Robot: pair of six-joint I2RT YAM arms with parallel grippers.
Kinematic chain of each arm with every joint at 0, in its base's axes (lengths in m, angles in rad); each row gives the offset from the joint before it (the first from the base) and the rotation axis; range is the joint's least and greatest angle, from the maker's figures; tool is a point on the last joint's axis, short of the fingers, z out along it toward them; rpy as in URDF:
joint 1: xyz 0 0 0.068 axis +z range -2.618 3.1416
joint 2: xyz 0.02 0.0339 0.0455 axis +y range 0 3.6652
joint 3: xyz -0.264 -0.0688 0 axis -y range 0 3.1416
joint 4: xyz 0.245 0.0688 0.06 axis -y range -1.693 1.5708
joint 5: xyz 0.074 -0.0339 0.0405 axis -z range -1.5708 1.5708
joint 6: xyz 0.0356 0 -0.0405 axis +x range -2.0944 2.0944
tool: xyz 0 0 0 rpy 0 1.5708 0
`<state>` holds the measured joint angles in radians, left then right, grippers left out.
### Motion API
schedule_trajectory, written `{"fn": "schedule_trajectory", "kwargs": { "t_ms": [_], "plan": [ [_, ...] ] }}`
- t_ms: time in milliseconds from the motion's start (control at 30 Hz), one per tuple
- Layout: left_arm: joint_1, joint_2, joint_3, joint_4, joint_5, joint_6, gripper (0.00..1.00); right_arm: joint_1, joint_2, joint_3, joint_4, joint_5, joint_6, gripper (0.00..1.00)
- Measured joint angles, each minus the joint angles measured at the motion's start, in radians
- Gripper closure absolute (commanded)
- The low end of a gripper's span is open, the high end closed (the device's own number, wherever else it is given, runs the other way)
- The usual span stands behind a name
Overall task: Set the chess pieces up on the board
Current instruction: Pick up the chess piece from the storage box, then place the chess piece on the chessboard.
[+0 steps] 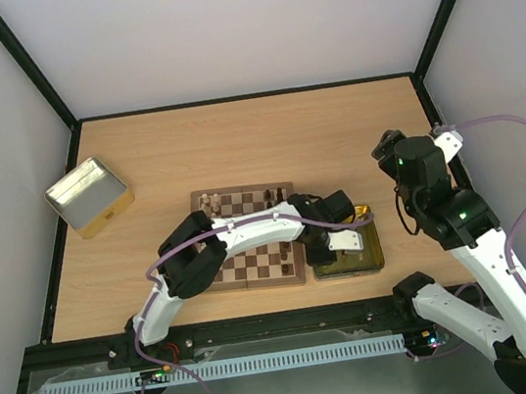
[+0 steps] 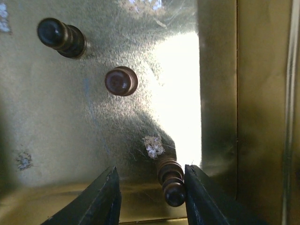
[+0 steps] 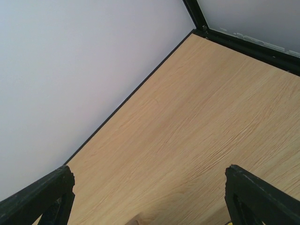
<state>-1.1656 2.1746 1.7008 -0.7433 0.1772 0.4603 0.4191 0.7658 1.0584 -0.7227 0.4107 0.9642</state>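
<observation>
Here the left hand (image 2: pixel 151 190) sits in the gold tin (image 2: pixel 262 117), at 3 o'clock of the board (image 1: pixel 249 270), fingers (image 2: pixel 101 201) apart around a standing dark chess piece (image 2: pixel 169 180) beside the tin wall. The right hand (image 3: pixel 147 190) gapes over free worktop (image 3: pixel 187 117) near the wall edge.

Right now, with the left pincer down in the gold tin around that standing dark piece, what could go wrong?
1. The dark piece stands upright against one finger of the left pincer, off-centre; closing may tip it over.
2. The wall of the tin stands close to the fingers; they could snag and shift it.
3. The left arm spans the board; withdrawing could knock the standing pieces.
</observation>
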Motion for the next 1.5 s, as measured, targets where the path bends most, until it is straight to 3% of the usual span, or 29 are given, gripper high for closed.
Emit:
{"fn": "schedule_trajectory", "kwargs": {
  "t_ms": [167, 567, 1000, 1233, 1500],
  "plan": [
    [0.0, 0.011, 0.0, 0.001, -0.004, 0.003, 0.67, 0.0, 0.0, -0.001, 0.0, -0.013, 0.0, 0.15],
    [0.0, 0.011, -0.006, 0.021, -0.029, 0.003, 0.95, 0.0, 0.0, -0.024, -0.001, -0.04, 0.0, 0.15],
    [0.0, -0.04, 0.05, -0.031, -0.045, -0.001, 0.98, 0.0, 0.0, -0.033, 0.0, -0.039, -0.01, 0.15],
    [0.003, -0.207, 0.047, -0.057, -0.077, -0.004, 0.98, 0.0, 0.0, -0.069, 0.003, -0.041, -0.016, 0.15],
    [0.063, -0.375, -0.072, -0.079, -0.093, 0.001, 0.98, 0.0, 0.002, -0.103, 0.011, -0.072, -0.019, 0.15]
  ]
}}
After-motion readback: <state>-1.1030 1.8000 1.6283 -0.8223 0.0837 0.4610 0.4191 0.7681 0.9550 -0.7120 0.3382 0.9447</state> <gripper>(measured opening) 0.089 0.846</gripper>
